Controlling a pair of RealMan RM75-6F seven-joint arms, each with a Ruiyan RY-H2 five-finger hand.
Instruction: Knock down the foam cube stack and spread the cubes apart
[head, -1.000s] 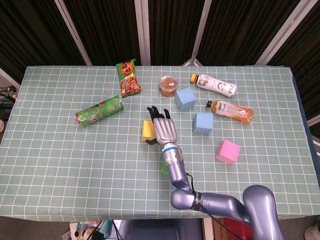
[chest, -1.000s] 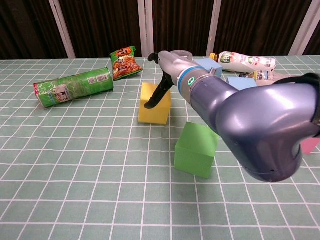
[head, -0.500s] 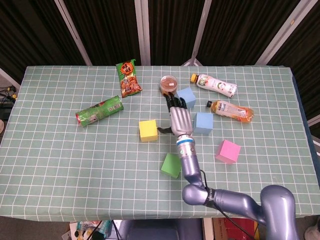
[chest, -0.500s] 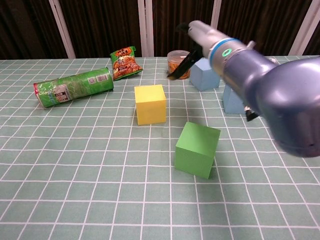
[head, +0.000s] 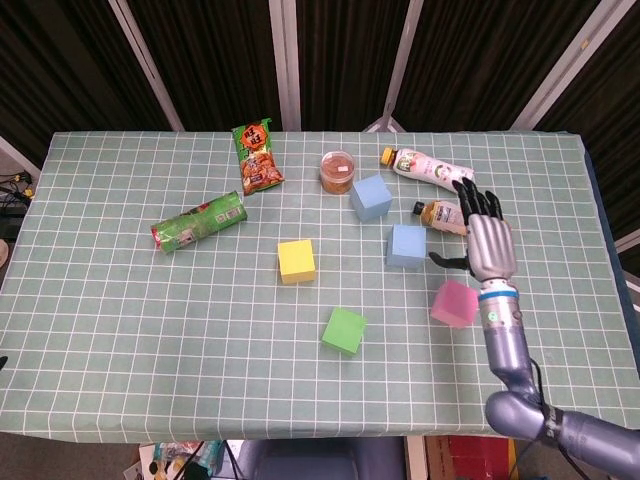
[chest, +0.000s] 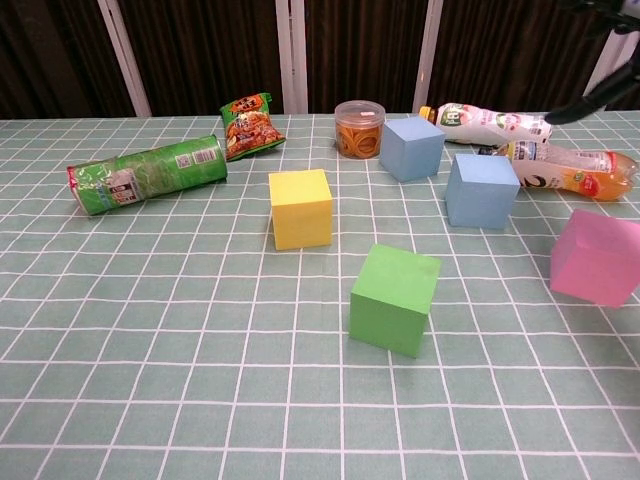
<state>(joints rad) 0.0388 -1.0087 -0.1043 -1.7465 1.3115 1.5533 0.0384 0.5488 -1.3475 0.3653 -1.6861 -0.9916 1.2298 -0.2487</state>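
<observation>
No stack stands; the foam cubes lie singly on the green checked cloth. The yellow cube (head: 296, 261) (chest: 301, 207) is left of centre and the green cube (head: 344, 331) (chest: 394, 299) nearest me. Two blue cubes (head: 370, 197) (head: 406, 246) sit further back, also in the chest view (chest: 412, 148) (chest: 481, 190). The pink cube (head: 455, 303) (chest: 597, 257) is at the right. My right hand (head: 488, 240) hovers just beyond the pink cube with fingers spread, holding nothing. One dark finger (chest: 597, 98) shows in the chest view. My left hand is out of sight.
A green chip can (head: 198, 224) lies on its side at the left, with a snack bag (head: 257, 158) behind it. An orange-lidded jar (head: 338, 172), a white bottle (head: 430, 170) and an orange juice bottle (head: 445, 215) lie at the back right; my hand covers the juice bottle's right end.
My right hand swept from beside the yellow cube rightward past the blue cubes to above the pink cube. The yellow cube has shifted slightly left; the other cubes have stayed where they were.
</observation>
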